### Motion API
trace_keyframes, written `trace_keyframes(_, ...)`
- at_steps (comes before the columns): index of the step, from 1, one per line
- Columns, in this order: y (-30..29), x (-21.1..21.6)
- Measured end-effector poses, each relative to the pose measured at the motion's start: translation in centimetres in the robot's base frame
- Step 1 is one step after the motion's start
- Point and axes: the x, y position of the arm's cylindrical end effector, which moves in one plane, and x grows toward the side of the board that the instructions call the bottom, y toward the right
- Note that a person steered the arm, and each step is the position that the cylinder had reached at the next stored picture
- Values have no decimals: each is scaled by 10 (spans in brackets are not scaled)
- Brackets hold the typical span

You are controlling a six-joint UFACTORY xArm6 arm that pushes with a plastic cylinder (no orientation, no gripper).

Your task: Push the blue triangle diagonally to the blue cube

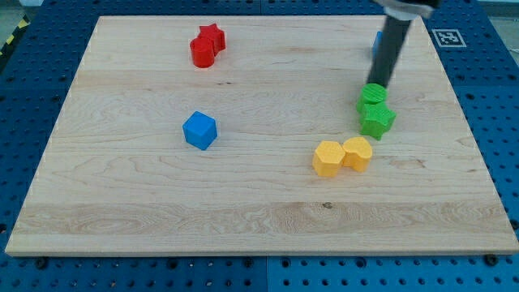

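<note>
In the camera view, the rod's tip (pixel 378 84) sits at the top edge of the green cylinder (pixel 373 95), and the blue triangle (pixel 377 42) shows only as a sliver behind the rod near the worktop's (pixel 122 203) top right. There are no fingers here to spread or close. Since the blue cube (pixel 199 130) lies well apart toward the view's left, a diagonal push could likely snag the green cylinder or green star (pixel 378 119), or let the triangle slip off the tip.

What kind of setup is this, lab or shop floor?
Probably a robotics lab bench: a wooden board on a blue perforated table, a fiducial marker at the corner, small coloured blocks such as the blue cube, and my tip.
</note>
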Motion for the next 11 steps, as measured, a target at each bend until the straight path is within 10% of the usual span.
trace_keyframes(4,58,-102)
trace_keyframes(11,-33,-84)
